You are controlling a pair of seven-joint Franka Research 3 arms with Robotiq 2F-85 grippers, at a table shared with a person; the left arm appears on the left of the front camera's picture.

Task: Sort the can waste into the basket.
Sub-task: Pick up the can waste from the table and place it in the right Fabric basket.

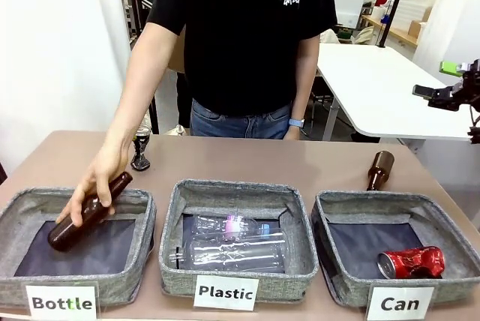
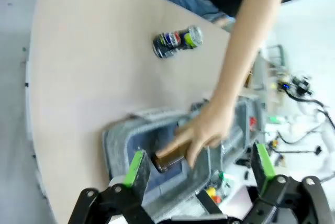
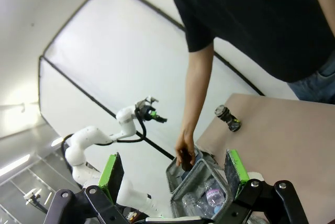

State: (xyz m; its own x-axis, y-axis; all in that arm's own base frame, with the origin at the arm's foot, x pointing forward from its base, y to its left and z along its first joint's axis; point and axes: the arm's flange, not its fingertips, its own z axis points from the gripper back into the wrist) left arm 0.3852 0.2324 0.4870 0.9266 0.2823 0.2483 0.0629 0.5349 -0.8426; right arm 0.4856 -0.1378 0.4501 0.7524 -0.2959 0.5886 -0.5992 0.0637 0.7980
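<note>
Left pincer (image 2: pixel 200 164): wide open, nothing in it, hanging high off to the side of the Bottle bin (image 2: pixel 115 140), where the person's hand (image 2: pixel 209 130) is busy.
Right pincer (image 3: pixel 172 167): wide too, empty, parked high at 3 o'clock in the front view.
Black can (image 2: pixel 178 42): on the bare table (image 2: pixel 94 51), 12 o'clock from the left pincer, well apart from the Can basket (image 1: pixel 375 197).
Red can (image 1: pixel 411 262): already in that basket, 5 o'clock corner.
My take: wait till that hand clears, then drop straight over the black can and squeeze across its crushed body, not the ends.
</note>
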